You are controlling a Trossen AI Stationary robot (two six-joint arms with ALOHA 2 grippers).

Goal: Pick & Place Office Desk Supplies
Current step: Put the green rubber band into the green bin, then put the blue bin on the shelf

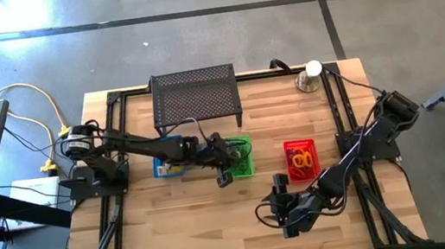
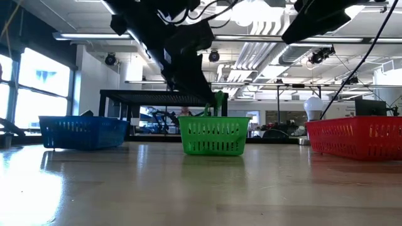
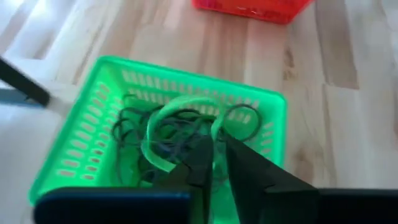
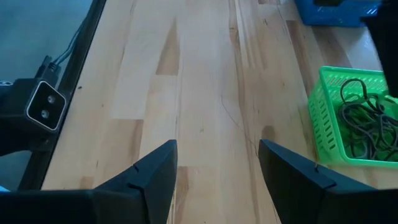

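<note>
Your left gripper (image 3: 214,163) sits over the green basket (image 1: 246,166), and only its wrist camera tells you what it carries: the dark fingers are pinched nearly together on a pale green loop (image 3: 180,121), a thin flat band that arcs up from the tips above the basket. Beneath it, dark loops (image 3: 149,134) lie tangled on the basket floor — thin, wiry, overlapping. From above you see none of this; the arm covers part of the basket there.

The low camera gives you the basket's slotted plastic wall (image 2: 213,137) side on, with a bit of green sticking up above the rim under the dark gripper, but not the contents.

Your right gripper (image 4: 217,163) hangs over bare table (image 4: 199,93) near the front edge, its fingers spread wide with nothing between them. Its wrist camera shows pale wood planks with a streaky grain, and the same dark loops from another side.

Look to the overhead camera for the red basket (image 1: 287,152) — orange loops (image 1: 301,162) and something yellow lie in it. The blue basket (image 1: 162,170) is mostly hidden under the left arm. A black perforated metal stand (image 1: 195,99) and a silver cup with a white ball (image 1: 311,74) sit toward the back
</note>
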